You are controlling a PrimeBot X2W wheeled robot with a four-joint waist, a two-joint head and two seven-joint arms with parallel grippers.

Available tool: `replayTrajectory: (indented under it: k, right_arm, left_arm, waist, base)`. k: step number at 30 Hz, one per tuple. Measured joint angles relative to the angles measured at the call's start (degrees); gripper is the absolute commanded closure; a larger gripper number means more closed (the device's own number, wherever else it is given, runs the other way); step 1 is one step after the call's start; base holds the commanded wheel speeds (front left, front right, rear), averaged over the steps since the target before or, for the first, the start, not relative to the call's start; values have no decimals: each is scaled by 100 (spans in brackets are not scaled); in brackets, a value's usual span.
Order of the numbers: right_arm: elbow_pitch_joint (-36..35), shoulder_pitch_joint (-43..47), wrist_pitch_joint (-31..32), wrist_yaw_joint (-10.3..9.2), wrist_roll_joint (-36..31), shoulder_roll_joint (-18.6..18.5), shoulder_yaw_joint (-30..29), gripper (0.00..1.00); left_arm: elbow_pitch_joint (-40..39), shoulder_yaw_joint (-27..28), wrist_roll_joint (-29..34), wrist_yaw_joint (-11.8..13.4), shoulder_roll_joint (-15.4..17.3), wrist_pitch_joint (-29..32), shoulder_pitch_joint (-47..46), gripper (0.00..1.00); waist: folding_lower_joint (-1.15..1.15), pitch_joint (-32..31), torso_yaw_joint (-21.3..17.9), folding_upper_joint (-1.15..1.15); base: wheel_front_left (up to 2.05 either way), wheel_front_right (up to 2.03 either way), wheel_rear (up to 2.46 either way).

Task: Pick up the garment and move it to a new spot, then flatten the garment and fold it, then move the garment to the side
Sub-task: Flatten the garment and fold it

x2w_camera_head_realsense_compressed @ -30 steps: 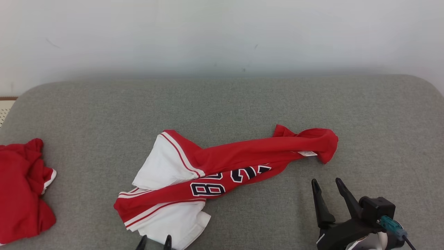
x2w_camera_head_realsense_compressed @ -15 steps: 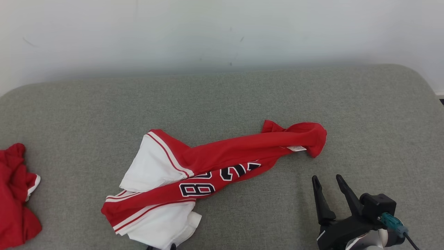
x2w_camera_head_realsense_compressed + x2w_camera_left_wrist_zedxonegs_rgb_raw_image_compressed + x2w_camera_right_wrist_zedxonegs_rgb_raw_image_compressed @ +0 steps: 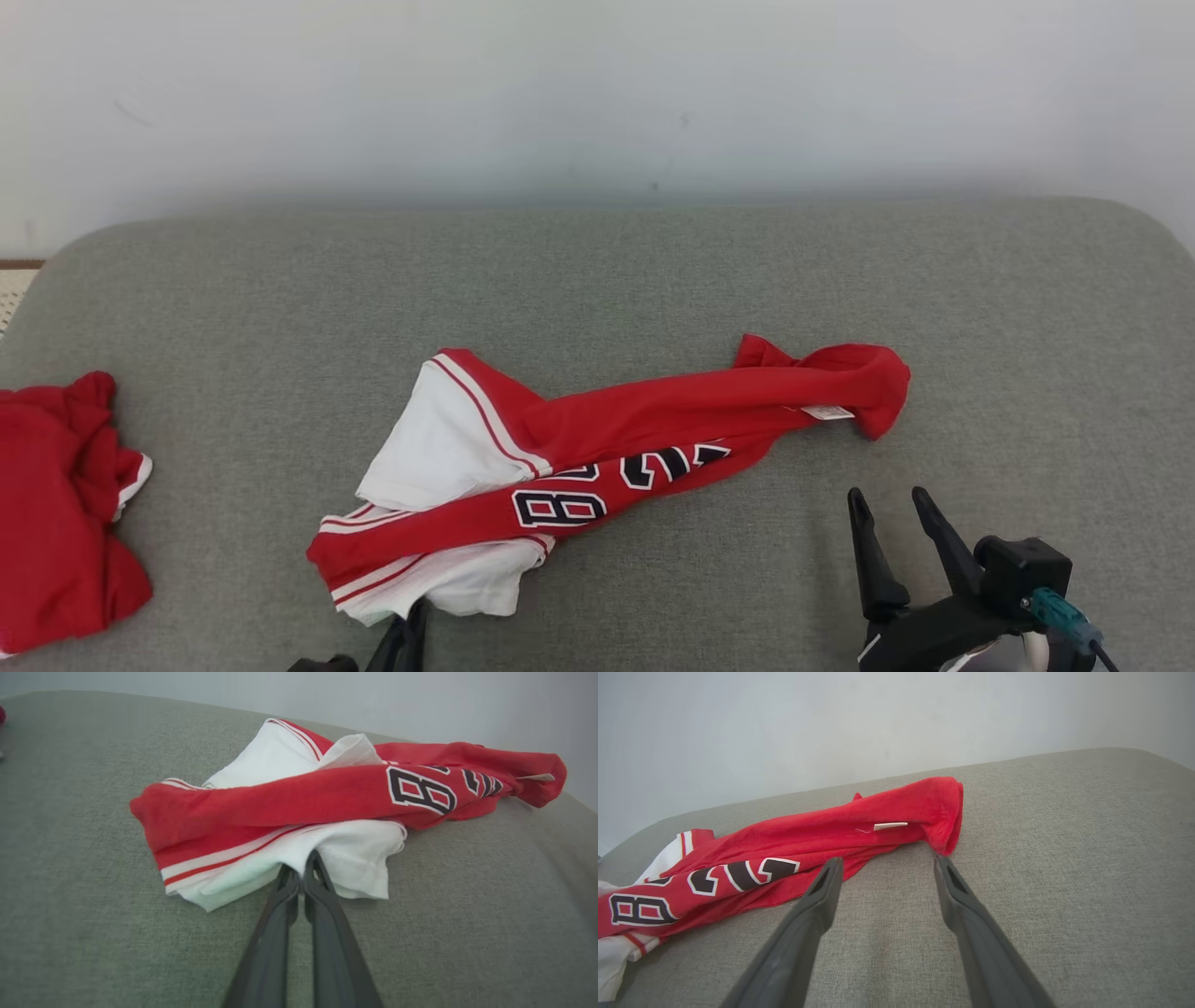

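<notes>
Grey woven cushion (image 3: 653, 280) carrying a twisted red-and-white jersey (image 3: 653, 420); left end effector (image 3: 301, 865) pinched shut on its white hem, right end effector (image 3: 885, 495) spread wide, holding nothing.

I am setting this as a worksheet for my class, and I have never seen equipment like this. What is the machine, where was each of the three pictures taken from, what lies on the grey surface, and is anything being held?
This is a wheeled robot with two arms. Each arm ends in an end effector with two long dark fingers. The wide picture comes from a camera on its head, looking down at a grey cushion. The other two come from cameras on its wrists, each looking along that arm's fingers. On the cushion lies a crumpled red and white jersey with dark numbers. A second red garment lies apart, at the robot's left. The left end effector is shut, pinching the jersey's white edge. The right end effector is open and holds nothing, near the jersey's red end.
</notes>
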Motion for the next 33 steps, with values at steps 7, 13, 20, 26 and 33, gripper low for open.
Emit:
replayTrajectory:
  k: [7, 13, 20, 26, 33]
  right_arm:
    - [20, 70, 0, 0, -2, 70, -15, 0]
    - [42, 126, -5, 0, -2, 96, -47, 0]
    - [74, 123, -8, 0, -2, 93, -16, 0]
    - [71, 122, 0, 0, -1, 49, -25, 0]
    - [42, 124, 9, 0, -2, 13, -124, 0]
  left_arm:
    - [-710, -9, 119, 86, 233, 146, 381, 100]
    - [-1356, -20, 146, 271, 359, 431, 831, 100]
    - [-1276, -153, 62, 247, 344, 653, 1094, 0]
    - [-1211, -147, 68, 326, 310, 408, 1115, 0]
    - [-1321, 32, 99, 421, 328, 118, 1045, 0]
  waist:
    - [0, -114, 300, 0]
    - [0, -178, 512, 0]
    - [0, -192, 632, 0]
    - [0, -221, 622, 0]
    - [0, -250, 606, 0]
  base:
    - [0, 0, 0]
    - [0, 0, 0]
    - [0, 0, 0]
    - [0, 0, 0]
    - [0, 0, 0]
